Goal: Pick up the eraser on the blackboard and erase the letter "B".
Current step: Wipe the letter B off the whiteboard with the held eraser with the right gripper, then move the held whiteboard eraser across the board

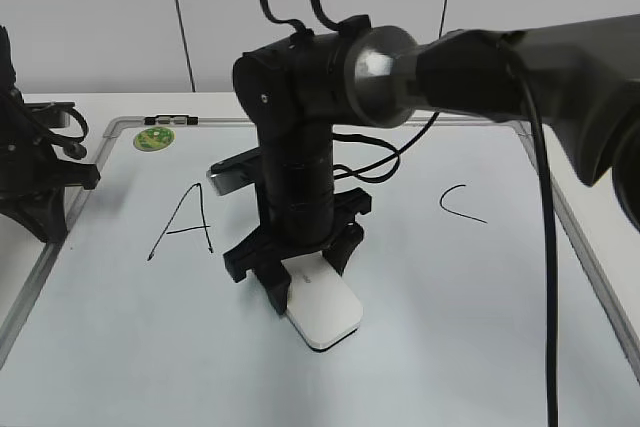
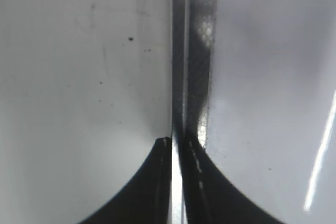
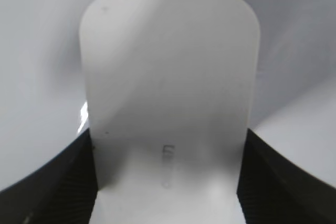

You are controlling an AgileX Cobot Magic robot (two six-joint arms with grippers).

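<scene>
Your right pincer (image 1: 305, 282) is clenched on the eraser (image 1: 322, 312): in the right wrist view both ribbed fingers (image 3: 68, 182) press the eraser's (image 3: 168, 87) long sides, w/ the near end between them and the rounded far end projecting ahead of the pincer. Faint grey lettering shows on the top face near the grip. In the exterior view the eraser lies flat on the blackboard (image 1: 480, 347), directly under the pincer, its free end sticking out toward the camera side.

Ref. marks on the board, rel. to the right pincer in the exterior view: letter "A" (image 1: 182, 222) to its left, well apart; letter "C" (image 1: 460, 204) to its right, well apart. Letter "B": you cannot see it; the arm covers the board area behind the pincer, between "A" and "C". A round green magnet (image 1: 154, 138) sits near the board's far-left corner, beyond "A".

Your left pincer (image 2: 176, 142) is closed w/ nothing in it: the left wrist view shows both fingertips nearly touching, only a thin gap between. Just ahead of them runs the board's grey frame (image 2: 202, 51), w/ white tabletop (image 2: 79, 77) on one side.
</scene>
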